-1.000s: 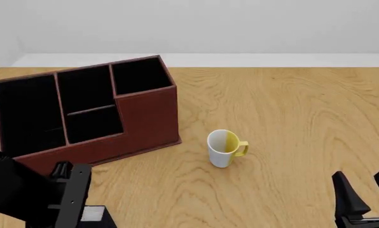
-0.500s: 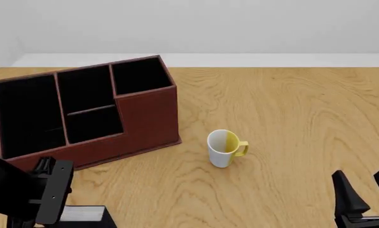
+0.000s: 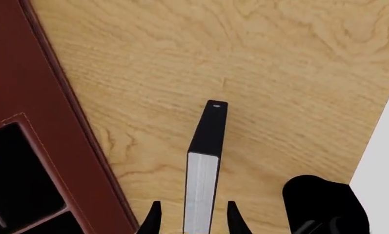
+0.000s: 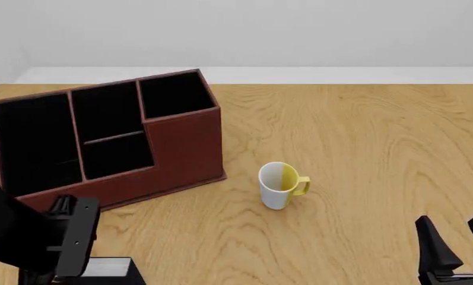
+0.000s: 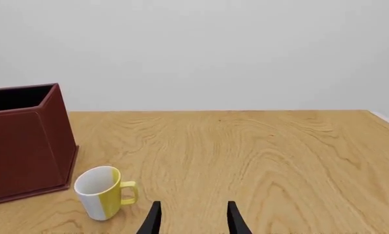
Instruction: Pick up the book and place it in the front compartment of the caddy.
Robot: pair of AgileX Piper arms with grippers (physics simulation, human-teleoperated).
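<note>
**A:** What sits at the far left?

**B:** The caddy (image 4: pixel 110 139), a reddish-brown box with black lining, stands on the wooden table (image 4: pixel 363 148) at the left, its tall sections toward the far side. The front compartment (image 4: pixel 117 155), the one behind the lowest wall, faces the near side and holds nothing that shows.

**A:** And the left arm?

**B:** It comes in at the near left corner. The left gripper (image 3: pixel 191 218) has a fingertip on either side of the book (image 3: pixel 205 165), which stands on edge between them, pale page edge toward the camera and black cover running away over the table. Whether the fingers press the book or only flank it, the pictures do not settle. In the front view only a pale sliver of the book (image 4: pixel 110 268) shows beside the arm, near of the caddy and apart from it.

**A:** Further right?

**B:** A white-and-yellow mug (image 4: pixel 280 184) stands upright near the table's middle, just right of the caddy, handle to the right.

**A:** The right side?

**B:** The right gripper (image 4: pixel 458 246) hangs at the near right corner, fingers parted, nothing between them.
</note>
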